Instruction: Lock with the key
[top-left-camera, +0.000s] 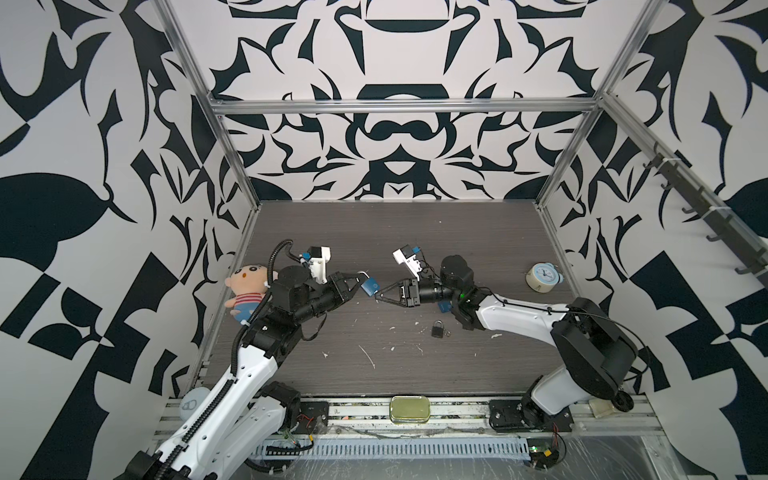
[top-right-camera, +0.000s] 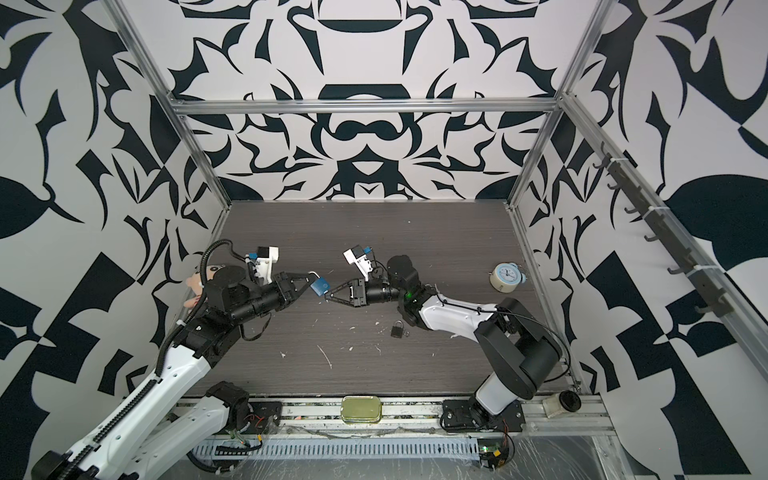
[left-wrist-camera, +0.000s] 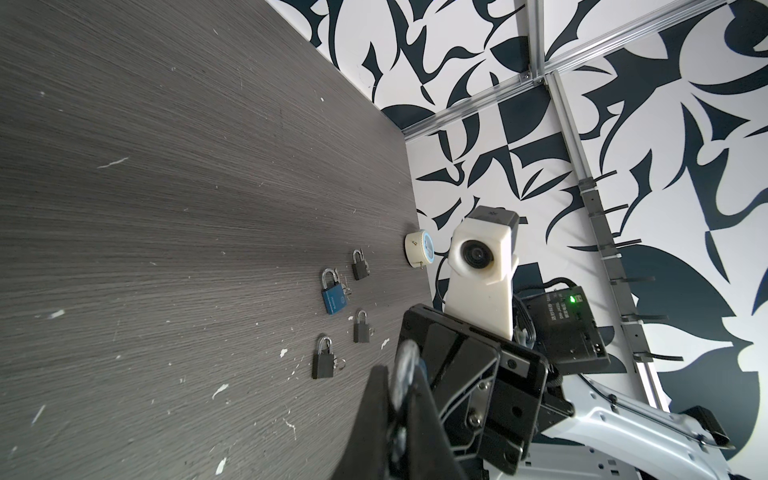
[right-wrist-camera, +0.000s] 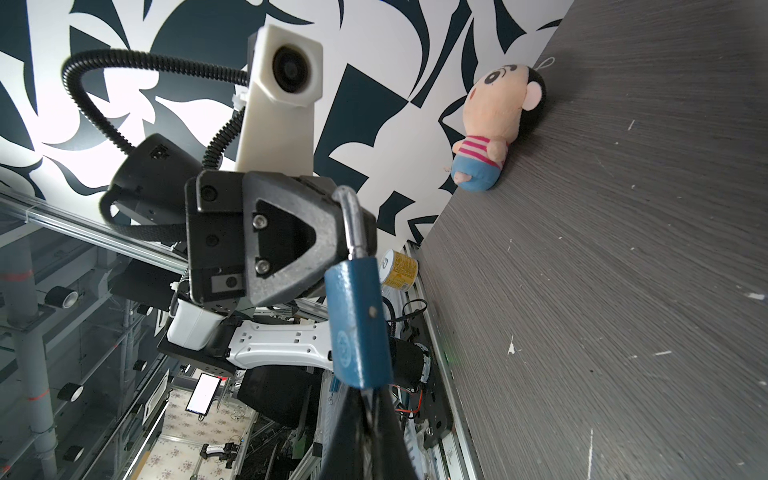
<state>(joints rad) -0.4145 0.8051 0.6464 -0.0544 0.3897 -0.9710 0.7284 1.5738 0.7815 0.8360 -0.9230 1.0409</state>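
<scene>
A blue padlock (top-left-camera: 370, 286) (top-right-camera: 322, 286) hangs above the middle of the table with its silver shackle (right-wrist-camera: 353, 220) swung open. My left gripper (top-left-camera: 360, 284) (right-wrist-camera: 340, 249) is shut on it at the shackle end; in the left wrist view only a blurred silver piece (left-wrist-camera: 405, 365) shows between the fingers. My right gripper (top-left-camera: 377, 297) (right-wrist-camera: 368, 399) meets the padlock's bottom end from the right. Its jaws are shut, with a thin sliver of the key (right-wrist-camera: 365, 409) between the fingertips. The rest of the key is hidden.
On the table lie a second blue padlock (left-wrist-camera: 332, 293) and three black padlocks (left-wrist-camera: 323, 359) (left-wrist-camera: 361, 328) (left-wrist-camera: 360, 266); one black padlock (top-left-camera: 436, 329) sits below my right arm. A plush doll (top-left-camera: 247, 291) sits at the left wall, an alarm clock (top-left-camera: 542, 276) at the right, and a brass tin (top-left-camera: 409, 409) on the front rail.
</scene>
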